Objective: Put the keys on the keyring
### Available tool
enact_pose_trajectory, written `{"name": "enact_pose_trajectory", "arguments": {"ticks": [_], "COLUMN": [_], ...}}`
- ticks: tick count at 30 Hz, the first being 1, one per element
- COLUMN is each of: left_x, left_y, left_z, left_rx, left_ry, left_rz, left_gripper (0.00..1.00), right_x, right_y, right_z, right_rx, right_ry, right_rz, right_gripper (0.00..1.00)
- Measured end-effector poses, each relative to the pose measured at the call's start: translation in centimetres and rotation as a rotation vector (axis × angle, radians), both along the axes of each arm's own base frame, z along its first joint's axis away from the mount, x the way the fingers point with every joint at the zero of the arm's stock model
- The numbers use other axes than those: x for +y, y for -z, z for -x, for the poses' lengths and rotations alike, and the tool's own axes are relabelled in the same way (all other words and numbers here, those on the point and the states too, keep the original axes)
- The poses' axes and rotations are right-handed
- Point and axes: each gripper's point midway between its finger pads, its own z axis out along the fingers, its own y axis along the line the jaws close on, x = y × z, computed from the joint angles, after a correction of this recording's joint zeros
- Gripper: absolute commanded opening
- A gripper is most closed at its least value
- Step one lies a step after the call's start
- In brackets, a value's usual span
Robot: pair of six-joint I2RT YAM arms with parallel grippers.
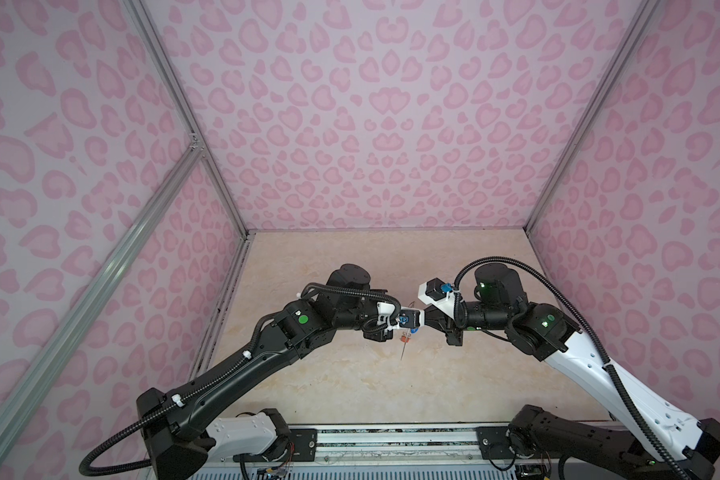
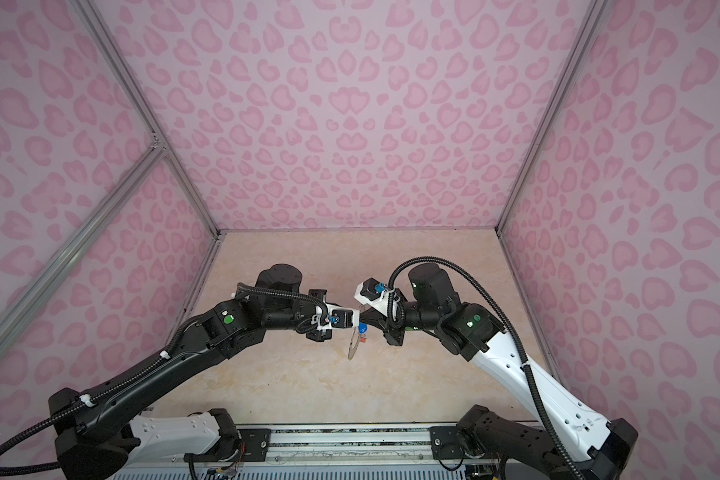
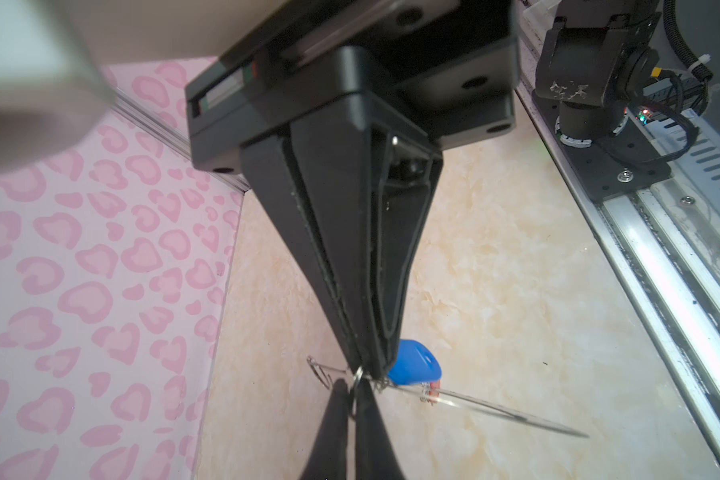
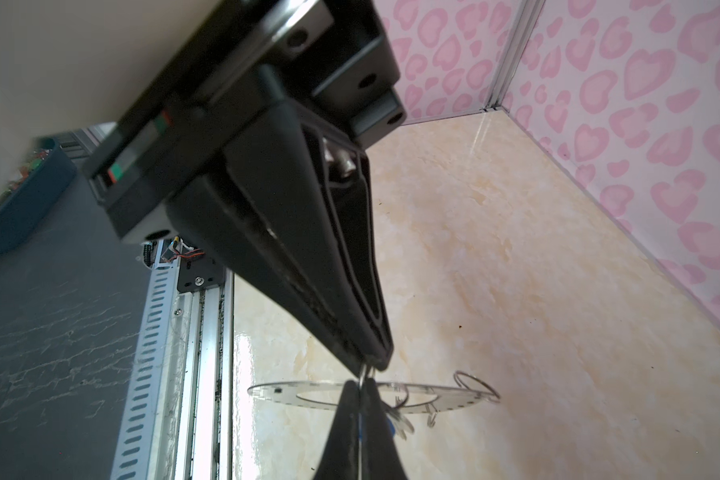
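Both arms meet tip to tip above the middle of the table. The keyring, a flat disc, hangs between them and shows edge-on as a thin line; in a top view it is a narrow ellipse. My left gripper is shut on a thin wire loop at the disc's rim. My right gripper is shut on the same wire, facing the left one. A blue-tagged key and a red tag hang at the disc beside the tips. Another empty wire loop stands on the rim.
Below lies the beige marbled table. Pink patterned walls close in the left, right and far sides. A metal rail with both arm bases runs along the front edge.
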Motion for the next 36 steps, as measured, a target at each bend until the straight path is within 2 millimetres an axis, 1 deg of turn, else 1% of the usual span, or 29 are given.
{"name": "enact_pose_trajectory", "arguments": {"ticks": [2, 5, 6, 8, 11, 13, 16, 20, 23, 28, 32, 36], "left_x": [0.0, 0.0, 0.0, 0.5, 1.1, 0.9, 0.6, 0.3, 0.2, 0.2, -0.2, -0.3], "left_y": [0.1, 0.0, 0.1, 0.6, 0.6, 0.1, -0.3, -1.0, -2.0, -3.8, -4.6, -5.3], "left_z": [0.0, -0.1, -0.1, -0.6, -1.1, -1.0, -1.2, -1.9, -2.2, -2.8, -2.8, -2.9], "left_rx": [0.002, 0.007, 0.019, 0.053, 0.116, 0.148, 0.203, 0.255, 0.279, 0.295, 0.315, 0.318], "left_ry": [-0.001, -0.001, 0.003, -0.029, -0.063, -0.062, -0.071, -0.086, -0.087, -0.085, -0.069, -0.064], "left_rz": [-0.002, 0.006, 0.015, 0.022, 0.076, 0.141, 0.227, 0.331, 0.397, 0.506, 0.558, 0.588], "left_gripper": [0.03, 0.03, 0.03, 0.03, 0.03, 0.03, 0.03, 0.03, 0.03, 0.03, 0.03, 0.03], "right_x": [0.0, -0.2, -0.4, -0.9, -2.0, -2.8, -3.3, -3.4, -3.3, -2.9, -2.8, -2.6], "right_y": [0.1, -0.1, -0.3, -0.6, -0.7, -0.5, -0.3, 0.5, 0.8, 0.3, -0.1, -1.4], "right_z": [0.1, 0.0, -0.1, -0.3, -0.7, -1.0, -1.2, -1.6, -2.1, -2.8, -3.1, -3.4], "right_rx": [-0.004, -0.024, -0.037, -0.085, -0.146, -0.186, -0.219, -0.229, -0.230, -0.244, -0.252, -0.291], "right_ry": [-0.002, 0.015, 0.027, 0.051, 0.118, 0.164, 0.202, 0.244, 0.269, 0.289, 0.300, 0.309], "right_rz": [0.005, 0.007, 0.003, -0.003, -0.006, -0.008, -0.022, -0.031, -0.040, -0.066, -0.085, -0.127], "right_gripper": [0.00, 0.25, 0.28, 0.32, 0.32, 0.32, 0.33, 0.34, 0.34, 0.34, 0.35, 0.35]}}
